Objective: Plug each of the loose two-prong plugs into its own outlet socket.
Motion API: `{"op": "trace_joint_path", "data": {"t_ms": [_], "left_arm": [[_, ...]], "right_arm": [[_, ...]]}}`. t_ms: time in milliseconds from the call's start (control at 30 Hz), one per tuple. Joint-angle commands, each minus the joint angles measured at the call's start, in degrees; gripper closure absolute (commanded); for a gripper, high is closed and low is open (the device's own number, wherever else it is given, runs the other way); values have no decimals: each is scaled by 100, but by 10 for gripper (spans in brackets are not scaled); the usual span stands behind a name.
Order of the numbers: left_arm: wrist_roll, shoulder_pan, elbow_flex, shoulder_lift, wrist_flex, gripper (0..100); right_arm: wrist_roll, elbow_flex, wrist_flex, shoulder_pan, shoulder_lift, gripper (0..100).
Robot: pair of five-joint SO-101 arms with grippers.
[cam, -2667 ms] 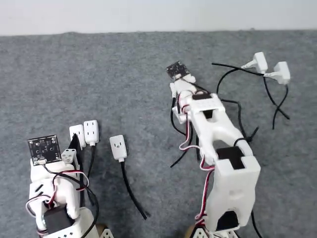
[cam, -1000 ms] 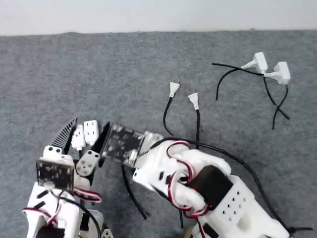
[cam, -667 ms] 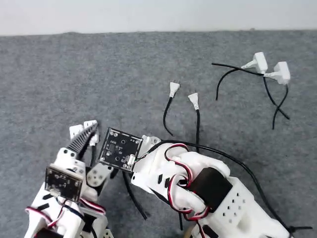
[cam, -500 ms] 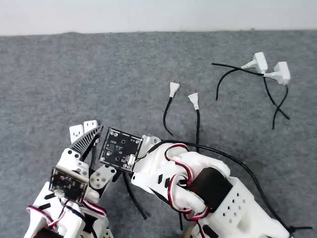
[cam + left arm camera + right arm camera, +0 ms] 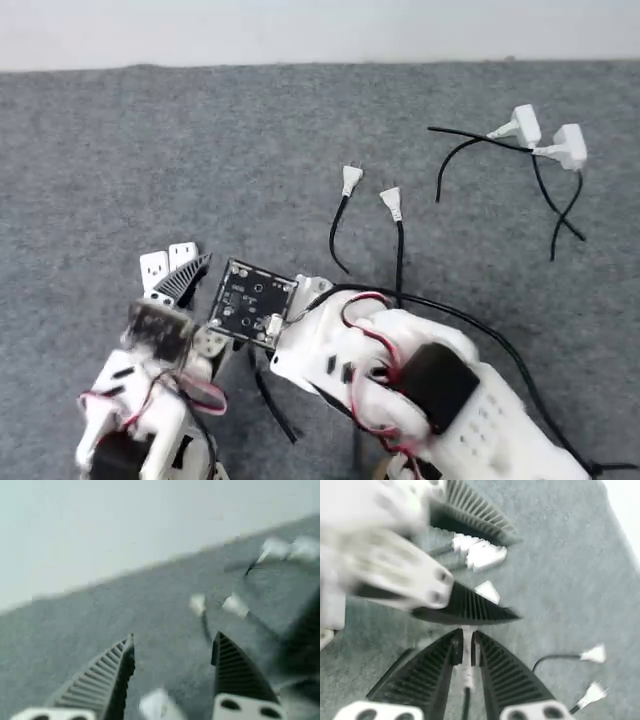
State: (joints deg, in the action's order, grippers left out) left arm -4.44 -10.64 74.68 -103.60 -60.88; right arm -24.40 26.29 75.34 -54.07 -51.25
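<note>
Two white outlet sockets (image 5: 168, 263) lie side by side at the left. My left gripper (image 5: 197, 285) hovers beside them, open, one ribbed finger (image 5: 184, 279) showing next to the right arm's camera board (image 5: 251, 300). In the left wrist view the left gripper (image 5: 172, 642) is open over a blurred white piece (image 5: 157, 705). My right gripper (image 5: 465, 632) is shut above a third white outlet socket (image 5: 465, 652) with a black cord. Two small two-prong plugs (image 5: 350, 180) (image 5: 391, 201) lie loose mid-table, also seen as plugs (image 5: 592, 654).
Two larger white plugs (image 5: 525, 125) (image 5: 568, 146) with crossed black cords lie at the far right. The left arm's fingers (image 5: 465, 607) stand close in front of my right gripper. A black cable (image 5: 470, 320) trails along the right arm. Grey carpet at the far left is open.
The right arm swung from the table's middle over to the third socket at the left. The left arm rose and tilted, its gripper shifting toward the right arm.
</note>
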Motion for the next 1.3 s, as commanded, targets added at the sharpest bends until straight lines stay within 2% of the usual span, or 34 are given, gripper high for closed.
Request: {"op": "trace_joint_path", "data": {"t_ms": [0,233,433,600,700,800,900,1100,1267], "left_arm": [[-53,360,593,-97,519,754],[-44,211,637,-97,457,754],[-62,308,629,-97,475,754],[44,1073,743,-97,853,754],[589,1767,910,-97,1336,754],[967,2233,945,-97,1503,754],[993,2251,945,-97,1521,754],[993,2251,954,-97,1521,754],[993,2251,954,-97,1521,754]], "right_arm": [[53,-176,57,31,-347,991],[70,-132,110,40,-338,991],[88,774,-180,215,-382,990],[105,2013,-813,1112,-330,986],[378,3007,-1376,1323,-330,980],[668,3824,-1815,1262,-338,924],[1002,4273,-2079,1174,-338,864],[1108,4466,-2158,1112,-338,852],[1116,4695,-2281,251,-338,848]]}}
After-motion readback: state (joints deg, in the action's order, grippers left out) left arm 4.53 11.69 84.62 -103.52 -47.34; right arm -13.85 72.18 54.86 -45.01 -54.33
